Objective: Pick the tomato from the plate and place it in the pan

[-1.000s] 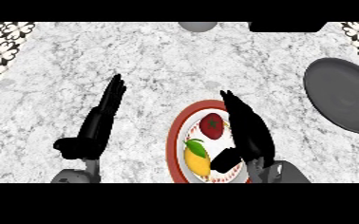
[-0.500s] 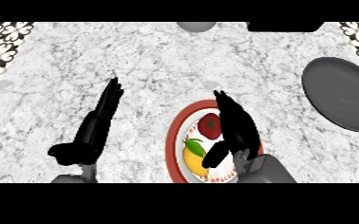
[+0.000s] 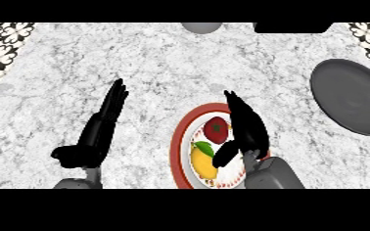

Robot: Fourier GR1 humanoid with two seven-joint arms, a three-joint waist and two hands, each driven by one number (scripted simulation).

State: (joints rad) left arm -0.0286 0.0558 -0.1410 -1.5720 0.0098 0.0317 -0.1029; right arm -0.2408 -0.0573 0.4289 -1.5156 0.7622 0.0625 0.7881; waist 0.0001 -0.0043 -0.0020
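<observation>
Red and round, the tomato [image 3: 216, 128] is seen lying on the red-rimmed white plate [image 3: 177, 147], next to a yellow fruit [image 3: 202, 161]. The right robot hand [image 3: 245, 128] has been brought leftwards to just beside it, fingers straight, thumb spread, nothing held. A grasp is judged close; the dark grey round pan [image 3: 345, 95] is set well apart on the grey marble worktop [image 3: 159, 68].

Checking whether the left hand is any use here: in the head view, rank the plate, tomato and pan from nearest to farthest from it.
From the left hand:
1. Plate, its rim just to the right.
2. Tomato, on the plate beyond that rim.
3. Pan, at the far right edge.
</observation>
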